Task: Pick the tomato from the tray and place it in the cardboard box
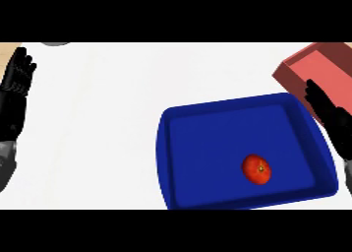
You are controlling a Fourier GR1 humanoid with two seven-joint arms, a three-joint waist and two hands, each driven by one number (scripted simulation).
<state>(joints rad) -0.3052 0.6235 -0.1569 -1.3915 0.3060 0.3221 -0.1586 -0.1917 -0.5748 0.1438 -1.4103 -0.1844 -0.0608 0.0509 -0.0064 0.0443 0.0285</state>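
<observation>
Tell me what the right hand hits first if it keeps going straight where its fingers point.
Probably the cardboard box: the right hand points up-left at its near wall. Height is unclear, so it might pass above.

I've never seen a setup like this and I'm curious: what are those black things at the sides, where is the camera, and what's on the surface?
The picture is taken from the robot's head, looking steeply down at a white counter. The black shapes are the robot's two hands on grey forearms. The left hand rests open near the left edge, fingers up. The right hand is open too, over the right rim of a blue tray. A red tomato lies in the tray, untouched. At the upper right stands a reddish open box. Neither hand holds anything.
</observation>
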